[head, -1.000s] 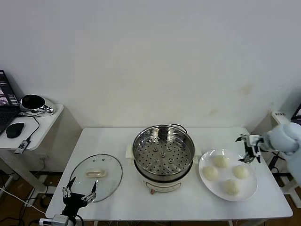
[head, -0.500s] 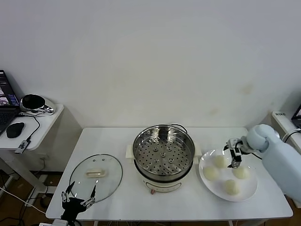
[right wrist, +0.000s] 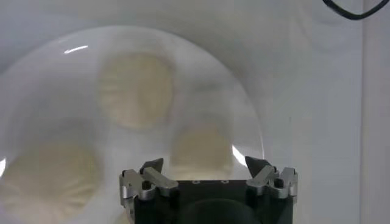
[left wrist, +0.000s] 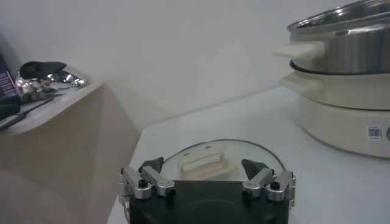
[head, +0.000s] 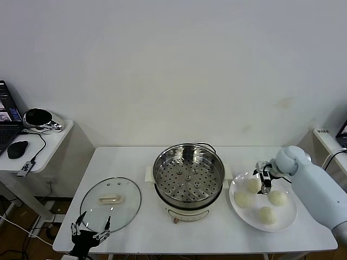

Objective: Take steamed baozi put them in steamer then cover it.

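On the white counter [head: 135,157] the steamer [head: 188,176] sits in the middle, its shiny pot uncovered and the perforated tray bare. To the robot's right a white plate [head: 288,218] carries the four steamed baozi [head: 277,197], all of them on the plate and none in the pot. The right tool [head: 264,174] hangs just above the plate's far side with its fingers spread wide and nothing between them; from its own wrist camera the buns [right wrist: 134,88] lie directly below it. On the other side of the steamer the cover [head: 110,202] lies flat on the counter, cream handle up. The left tool [head: 90,232] hovers low at the counter's near edge, just beside the cover, fingers also wide apart and holding nothing.
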You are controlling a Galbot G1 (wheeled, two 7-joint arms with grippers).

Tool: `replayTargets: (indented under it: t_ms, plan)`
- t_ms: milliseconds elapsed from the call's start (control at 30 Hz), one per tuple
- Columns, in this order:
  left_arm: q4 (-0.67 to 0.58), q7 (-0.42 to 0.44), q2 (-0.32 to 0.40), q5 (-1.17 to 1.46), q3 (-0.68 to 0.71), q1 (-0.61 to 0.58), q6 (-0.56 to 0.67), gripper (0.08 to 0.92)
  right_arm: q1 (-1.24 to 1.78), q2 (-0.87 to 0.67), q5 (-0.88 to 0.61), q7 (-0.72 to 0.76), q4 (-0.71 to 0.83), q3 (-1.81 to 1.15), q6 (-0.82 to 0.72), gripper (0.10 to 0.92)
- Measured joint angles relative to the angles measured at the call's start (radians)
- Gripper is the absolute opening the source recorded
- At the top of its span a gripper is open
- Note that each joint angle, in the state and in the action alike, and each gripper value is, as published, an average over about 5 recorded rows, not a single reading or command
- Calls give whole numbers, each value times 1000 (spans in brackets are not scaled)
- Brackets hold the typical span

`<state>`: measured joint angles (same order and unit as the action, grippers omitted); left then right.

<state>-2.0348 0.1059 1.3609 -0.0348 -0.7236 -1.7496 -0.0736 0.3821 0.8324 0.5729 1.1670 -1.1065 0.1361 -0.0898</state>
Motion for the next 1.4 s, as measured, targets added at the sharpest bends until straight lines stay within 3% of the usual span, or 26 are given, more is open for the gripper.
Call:
replayTargets:
  t_ms: [67, 233, 433, 833, 1133, 1400]
  plan:
    - [0, 0, -2, 0, -1, 2, 0, 823, 0, 2, 1, -4, 5, -1, 1, 812]
    - [7, -1, -2, 1, -1, 7, 0, 823, -2, 10, 2, -12, 21, 0, 2, 679]
    - [14, -2, -3, 2, 0, 11, 0, 823, -5, 12, -3, -12, 28, 0, 1, 625]
    - [18, -2, -4, 1, 10, 22, -2, 823, -55, -42, -95, 26, -26, 33, -30, 601]
    - [27, -14, -15, -5, 20, 44, 0, 823, -253, -109, -282, 86, -105, 202, -84, 574]
    - [13, -18, -15, -11, 16, 45, 0, 823, -510, -61, -457, 135, -109, 409, -105, 568]
